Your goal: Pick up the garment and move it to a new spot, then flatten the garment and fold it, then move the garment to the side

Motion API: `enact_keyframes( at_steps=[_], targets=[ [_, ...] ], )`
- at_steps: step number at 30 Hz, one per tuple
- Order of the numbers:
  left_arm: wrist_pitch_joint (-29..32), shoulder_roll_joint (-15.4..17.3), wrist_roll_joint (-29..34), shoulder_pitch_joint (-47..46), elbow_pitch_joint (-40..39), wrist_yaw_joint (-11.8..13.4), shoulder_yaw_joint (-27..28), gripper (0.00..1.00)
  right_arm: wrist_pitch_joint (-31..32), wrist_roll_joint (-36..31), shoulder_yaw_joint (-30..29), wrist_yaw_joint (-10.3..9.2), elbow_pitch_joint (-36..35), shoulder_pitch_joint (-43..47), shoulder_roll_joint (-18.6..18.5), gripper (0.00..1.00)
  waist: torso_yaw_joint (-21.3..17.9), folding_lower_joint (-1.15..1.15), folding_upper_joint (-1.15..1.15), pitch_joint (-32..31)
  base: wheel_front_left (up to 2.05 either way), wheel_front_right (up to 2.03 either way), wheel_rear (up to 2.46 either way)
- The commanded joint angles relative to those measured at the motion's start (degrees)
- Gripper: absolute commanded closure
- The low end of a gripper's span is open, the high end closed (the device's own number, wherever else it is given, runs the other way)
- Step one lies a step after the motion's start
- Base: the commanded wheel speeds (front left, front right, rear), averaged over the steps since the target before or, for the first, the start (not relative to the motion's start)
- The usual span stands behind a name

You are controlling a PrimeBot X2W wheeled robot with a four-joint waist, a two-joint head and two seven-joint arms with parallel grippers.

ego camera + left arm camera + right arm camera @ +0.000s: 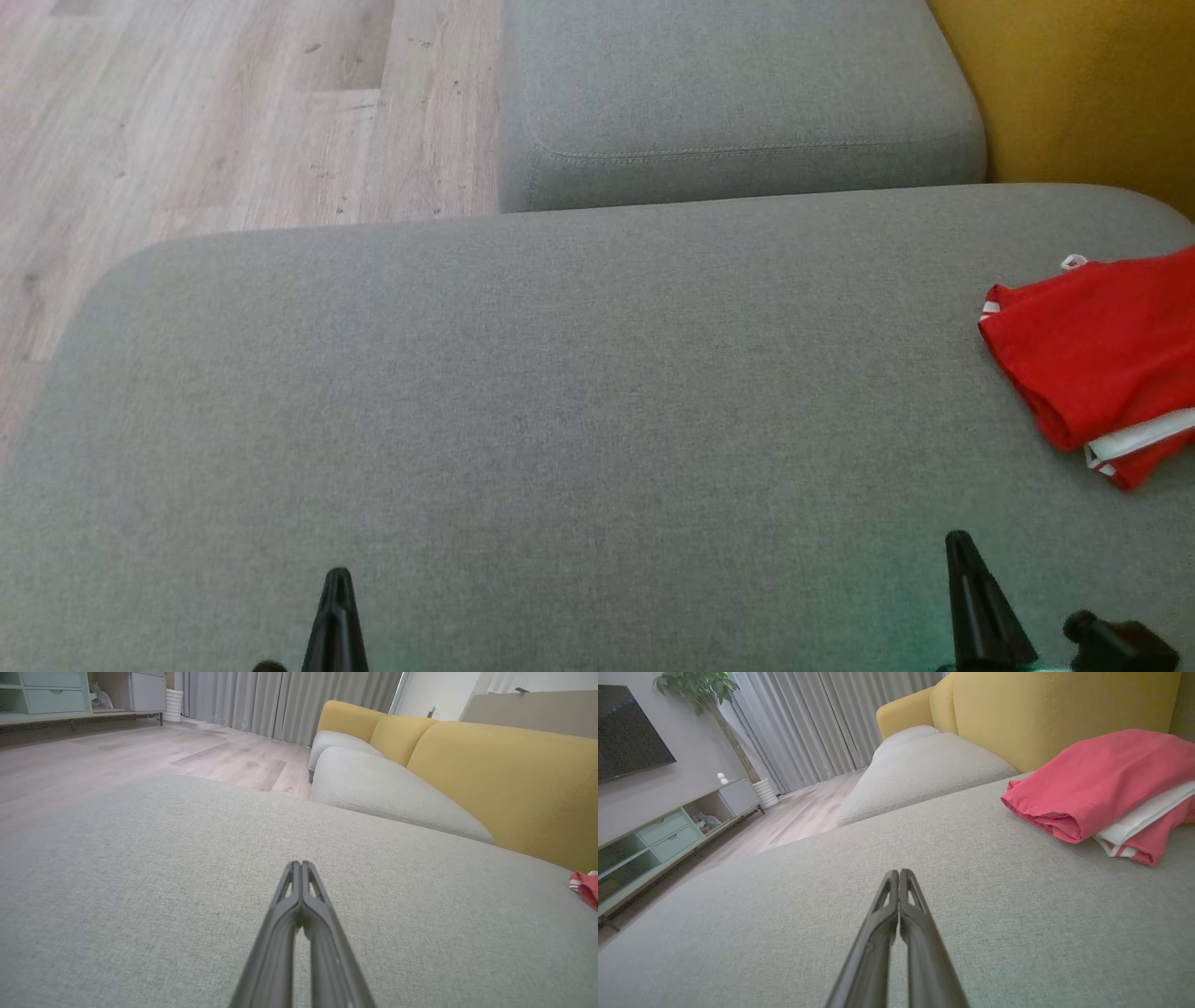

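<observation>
The garment [1092, 359] is red with white trim and lies folded at the far right of the grey sofa cushion [560, 392]. From the right wrist it appears as a folded red bundle [1101, 788] ahead and to the right; a small red corner [586, 886] peeks in at the left wrist view's right edge. My left gripper [337, 579] sits at the lower left, fingers pressed together and empty [301, 865]. At the lower right my right gripper [959, 543] is also shut and empty [899, 873], well short of the garment.
A second grey seat cushion [738, 103] lies beyond the front one, with the yellow backrest [1083, 84] to the right. Wooden floor [215, 112] runs to the left. A TV cabinet [654, 844] and curtains [808, 723] stand across the room.
</observation>
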Motion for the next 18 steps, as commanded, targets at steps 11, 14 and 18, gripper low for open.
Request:
enact_keyframes(
  at_steps=[11,14,18],
  targets=[
    [1.52,0.85,-9.30,-4.42,-0.47,-1.89,2.05,1.00,1.69,9.68,-0.63,0.10,-0.73,-4.93,-1.22,1.00,-0.13,0.00,0.00,0.48,0.00,0.00,0.00],
    [1.93,0.93,-11.44,-4.94,-0.26,-2.27,2.39,1.00,2.10,11.87,-0.76,0.11,-0.52,-5.48,-1.30,1.00,-0.17,0.00,0.00,0.60,0.00,0.00,0.00],
    [2.50,1.01,-14.29,-5.60,-0.05,-2.78,2.86,1.00,2.66,14.79,-0.96,0.12,-0.23,-6.21,-1.40,1.00,-0.21,0.00,0.00,0.77,0.00,0.00,0.00]
  ],
)
